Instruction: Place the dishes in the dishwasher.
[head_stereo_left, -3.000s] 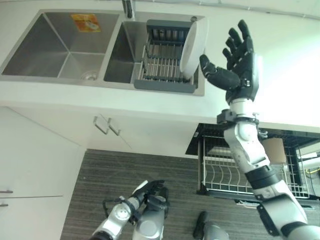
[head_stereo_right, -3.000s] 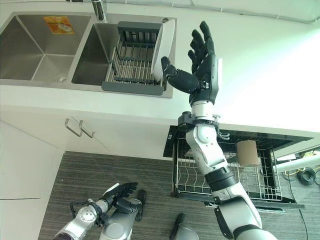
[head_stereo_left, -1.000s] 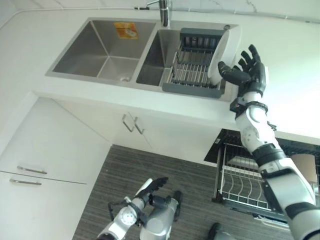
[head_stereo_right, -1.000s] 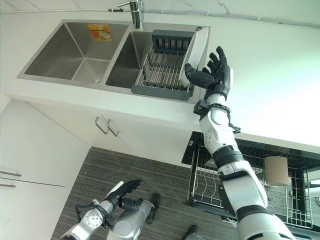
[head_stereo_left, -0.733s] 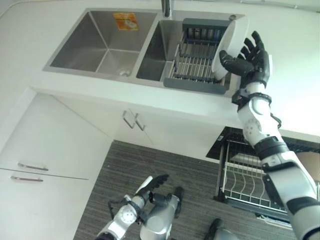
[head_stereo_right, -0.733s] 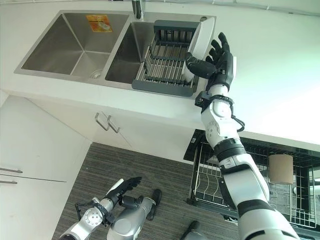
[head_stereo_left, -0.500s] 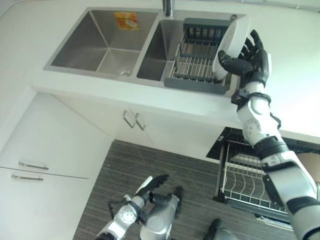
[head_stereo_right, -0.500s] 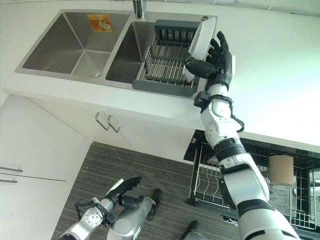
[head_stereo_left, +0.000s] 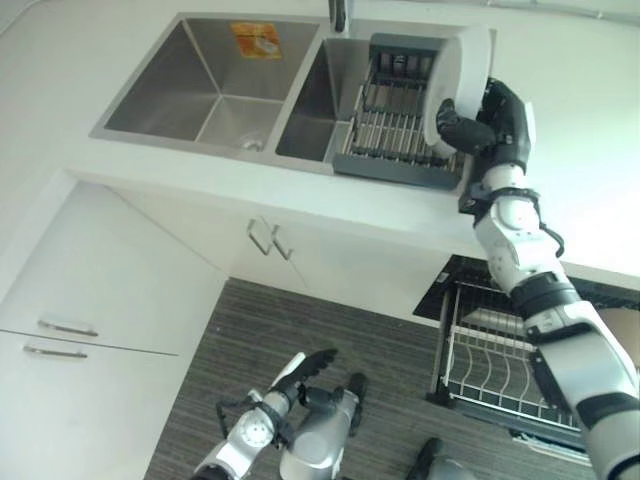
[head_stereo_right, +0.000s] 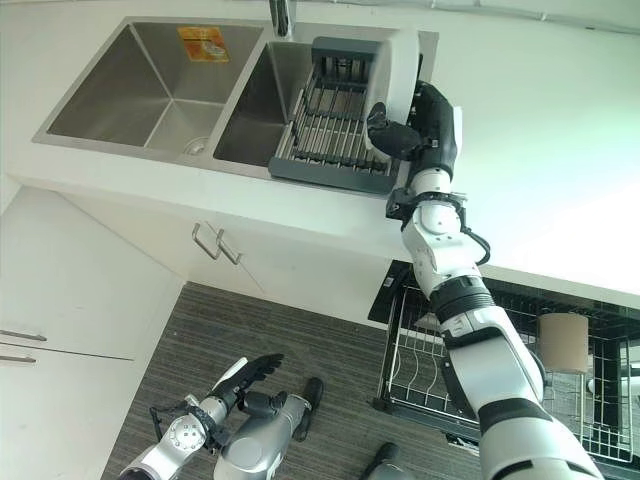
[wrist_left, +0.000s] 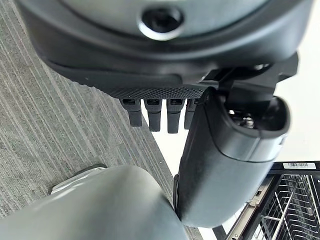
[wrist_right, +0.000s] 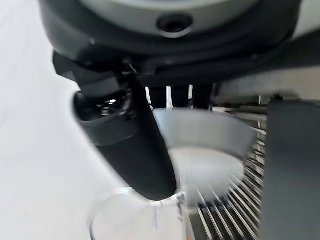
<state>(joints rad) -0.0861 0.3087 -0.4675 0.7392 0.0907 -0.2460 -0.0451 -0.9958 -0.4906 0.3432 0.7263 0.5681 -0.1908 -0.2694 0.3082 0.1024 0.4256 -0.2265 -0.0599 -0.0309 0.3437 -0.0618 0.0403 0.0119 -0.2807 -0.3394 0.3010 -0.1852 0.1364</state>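
White desk (head_stereo_left: 600, 150), double sink (head_stereo_left: 210, 90) — my R hand (head_stereo_left: 500, 115) has fingers and thumb closed on plate (head_stereo_left: 455, 85), upright in drying rack (head_stereo_left: 400, 140). L hand (head_stereo_left: 300, 372) low over floor, fingers straight.

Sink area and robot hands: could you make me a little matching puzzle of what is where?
Things:
1. white plate
2. left hand
3. dish rack
4. dishwasher basket

States:
A. sitting in the right sink basin
B. pulled out below the counter
C. pinched by the right hand, standing on edge
D. low over the floor, fingers relaxed

Pairs: 1-C, 2-D, 3-A, 4-B
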